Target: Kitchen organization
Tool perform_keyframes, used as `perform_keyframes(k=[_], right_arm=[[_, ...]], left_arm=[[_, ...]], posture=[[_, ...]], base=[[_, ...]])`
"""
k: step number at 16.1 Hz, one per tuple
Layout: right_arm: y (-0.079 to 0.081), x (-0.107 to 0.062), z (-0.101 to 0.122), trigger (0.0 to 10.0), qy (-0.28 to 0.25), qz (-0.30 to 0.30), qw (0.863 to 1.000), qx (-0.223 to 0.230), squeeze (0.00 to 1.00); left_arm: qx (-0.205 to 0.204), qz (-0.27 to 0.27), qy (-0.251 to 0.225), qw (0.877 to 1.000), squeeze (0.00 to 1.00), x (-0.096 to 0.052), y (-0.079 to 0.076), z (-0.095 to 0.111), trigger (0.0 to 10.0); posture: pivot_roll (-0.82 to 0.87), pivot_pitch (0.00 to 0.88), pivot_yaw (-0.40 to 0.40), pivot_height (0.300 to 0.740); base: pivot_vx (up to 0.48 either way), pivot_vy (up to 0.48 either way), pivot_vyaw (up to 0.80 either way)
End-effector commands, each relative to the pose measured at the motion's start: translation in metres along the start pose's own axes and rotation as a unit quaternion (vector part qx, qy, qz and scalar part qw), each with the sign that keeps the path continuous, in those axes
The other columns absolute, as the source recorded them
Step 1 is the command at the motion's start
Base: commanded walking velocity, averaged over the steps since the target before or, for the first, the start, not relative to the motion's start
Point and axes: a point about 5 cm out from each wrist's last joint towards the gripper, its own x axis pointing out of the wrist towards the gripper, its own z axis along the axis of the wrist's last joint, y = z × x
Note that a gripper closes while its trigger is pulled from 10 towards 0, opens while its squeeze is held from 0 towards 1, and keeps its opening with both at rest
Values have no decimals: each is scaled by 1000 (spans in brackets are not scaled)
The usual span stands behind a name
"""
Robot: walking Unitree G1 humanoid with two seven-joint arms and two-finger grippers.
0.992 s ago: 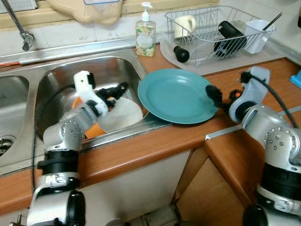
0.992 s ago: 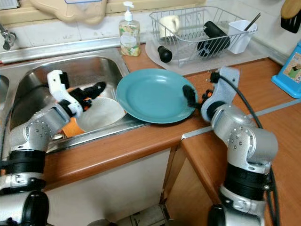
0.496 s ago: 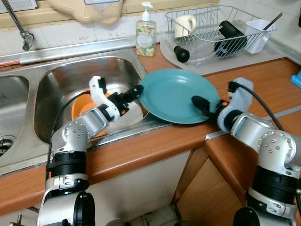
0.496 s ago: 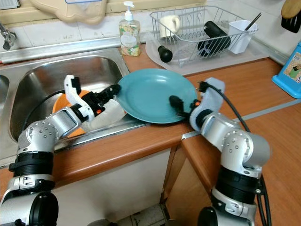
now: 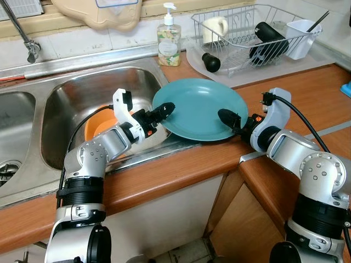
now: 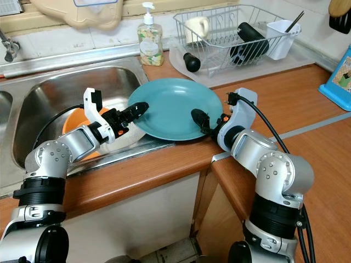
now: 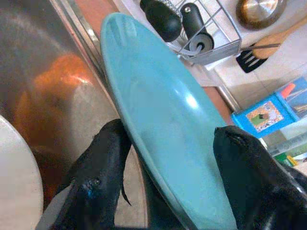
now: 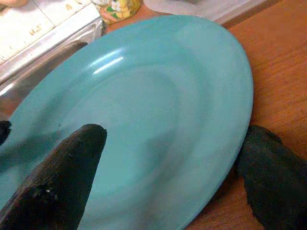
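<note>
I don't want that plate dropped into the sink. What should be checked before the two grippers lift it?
1. Left gripper straddles the plate rim, one finger above, one below: ok.
2. Right gripper straddles the opposite rim: ok.
3. Fingers clamped on the plate: not ok; both look open around it.
4. Plate supported: ok; it rests on the counter, overhanging the sink.
5. Sink below: not ok; an orange bowl and white dish lie there.
6. Space free in the rack: cannot tell.
</note>
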Motion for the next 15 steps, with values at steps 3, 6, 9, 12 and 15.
perform_keyframes(k=[3, 6, 9, 12, 15], right_arm=[[5, -2, 5, 10000, -13, 9, 1000, -9, 0], [4, -3, 6, 10000, -14, 9, 1000, -16, 0], [5, -3, 6, 10000, -12, 10, 1000, -21, 0], [3, -4, 6, 10000, -11, 5, 999, -49, 0], [-3, -9, 10, 10000, -24, 5, 997, -67, 0]], left_arm=[[10, 1, -10, 1000, 0, -2, 0, 5, 0], [7, 7, -19, 1000, 0, -4, 3, 6, 0], [1, 13, -23, 1000, 0, -6, 5, 7, 0], [-7, 21, -34, 999, 0, -9, 8, 8, 0], [-3, 27, -42, 999, 0, -9, 10, 9, 0]], posture=[[-158, 0, 87, 740], [-155, 0, 80, 740], [-152, 0, 74, 740], [-150, 0, 71, 740], [-152, 0, 72, 740]], base=[[0, 0, 0], [0, 0, 0], [0, 0, 0], [0, 0, 0], [0, 0, 0]])
